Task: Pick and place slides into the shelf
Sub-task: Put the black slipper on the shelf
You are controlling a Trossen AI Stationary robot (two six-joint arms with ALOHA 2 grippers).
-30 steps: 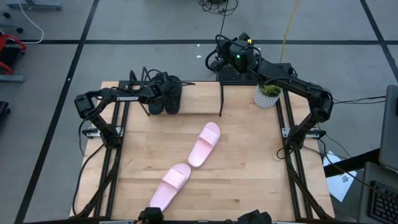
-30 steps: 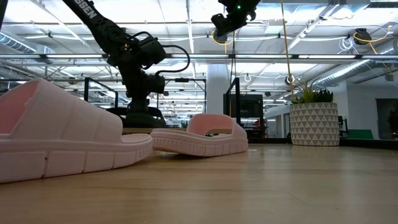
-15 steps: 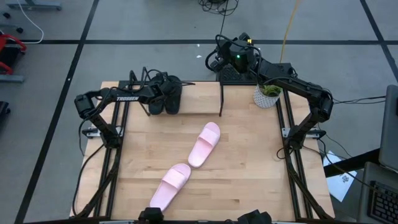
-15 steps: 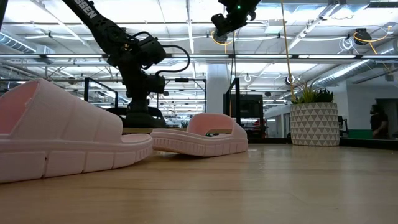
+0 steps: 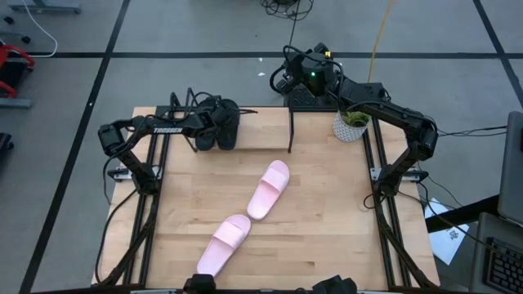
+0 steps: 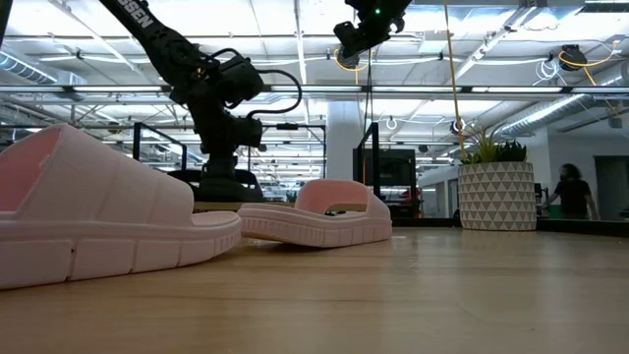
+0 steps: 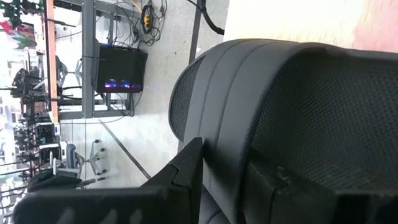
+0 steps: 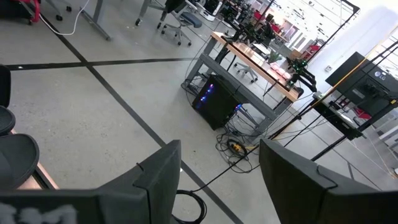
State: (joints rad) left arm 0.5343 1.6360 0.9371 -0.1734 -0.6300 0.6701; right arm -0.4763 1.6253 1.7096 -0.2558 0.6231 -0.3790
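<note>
meanwhile both pink slides (image 5: 269, 189) lie diagonally; left jaws clench a black slide (image 7: 298, 118), right jaws released.

Left arm reaches from its left-side base across toward the table's far edge, forearm level, wrist bent down. Left gripper (image 5: 219, 124) sits low at the far left-centre, fingers (image 7: 186, 168) pressed against a black slide (image 7: 292, 112); grip not clear. Right arm stretches from its right-side base up and far-left, raised high. Right gripper (image 5: 286, 75) hangs past the far edge, fingers (image 8: 158, 171) spread apart, holding nothing.
</note>
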